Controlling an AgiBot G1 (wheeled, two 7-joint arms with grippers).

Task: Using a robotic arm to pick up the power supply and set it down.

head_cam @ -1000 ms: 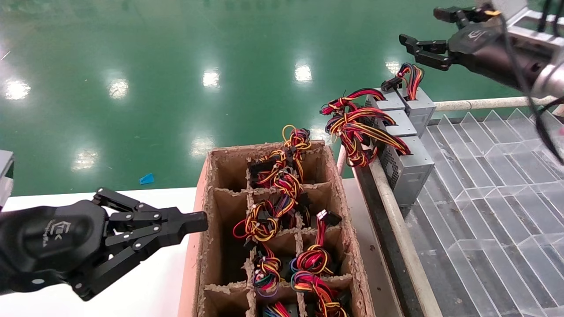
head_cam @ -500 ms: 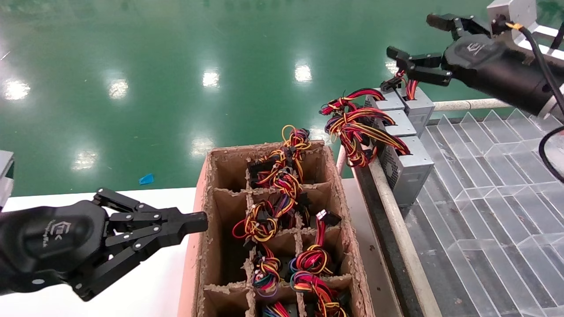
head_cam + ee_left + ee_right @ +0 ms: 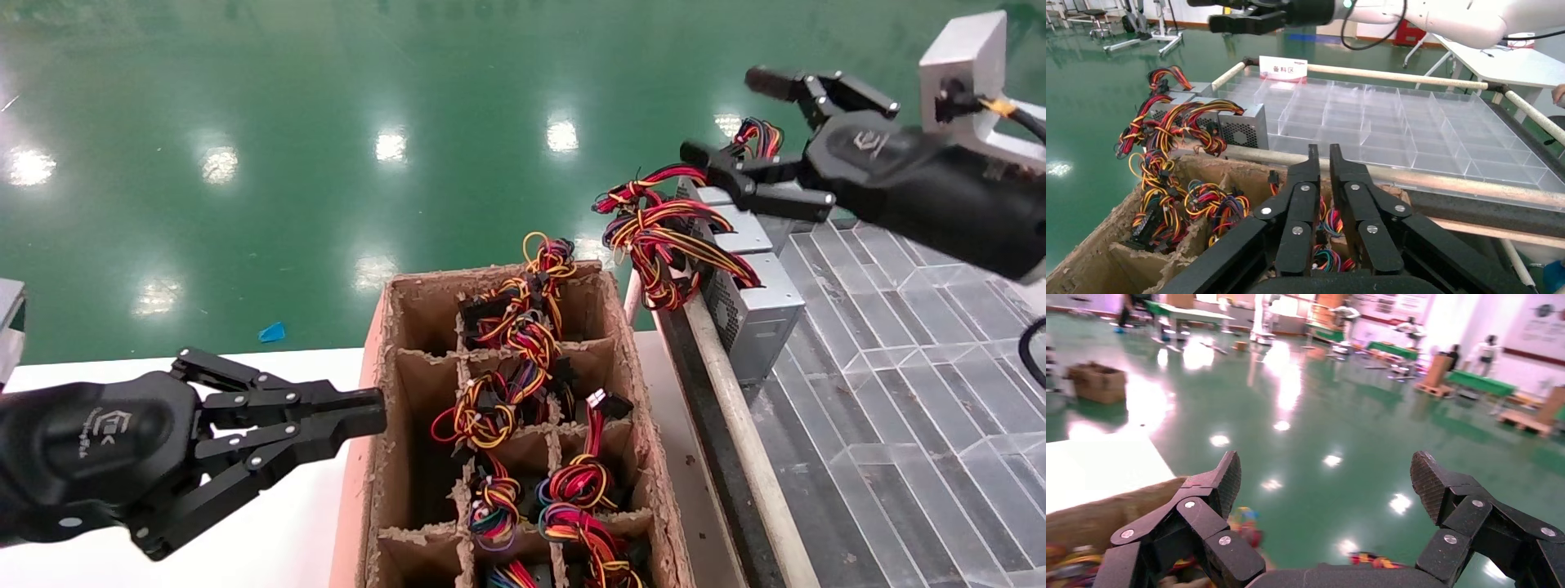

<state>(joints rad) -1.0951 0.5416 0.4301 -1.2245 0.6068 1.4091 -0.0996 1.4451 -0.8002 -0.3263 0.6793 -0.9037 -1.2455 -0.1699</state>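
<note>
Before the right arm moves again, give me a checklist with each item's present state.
1. Right gripper open: ok, fingers spread wide in the right wrist view.
2. Right gripper empty: ok.
3. Power supply set down on the clear tray: ok, standing at the far end of the grey row.
4. Its wires clear of the fingers: cannot tell, they overlap in the head view.
5. Left gripper parked shut beside the cardboard crate: ok.

Floor [image 3: 327, 122]: glossy green coating; divider crate [image 3: 392, 392]: rough, frayed brown cardboard; power supply [image 3: 756, 314]: matt grey perforated metal; tray [image 3: 915, 343]: clear smooth plastic.
</note>
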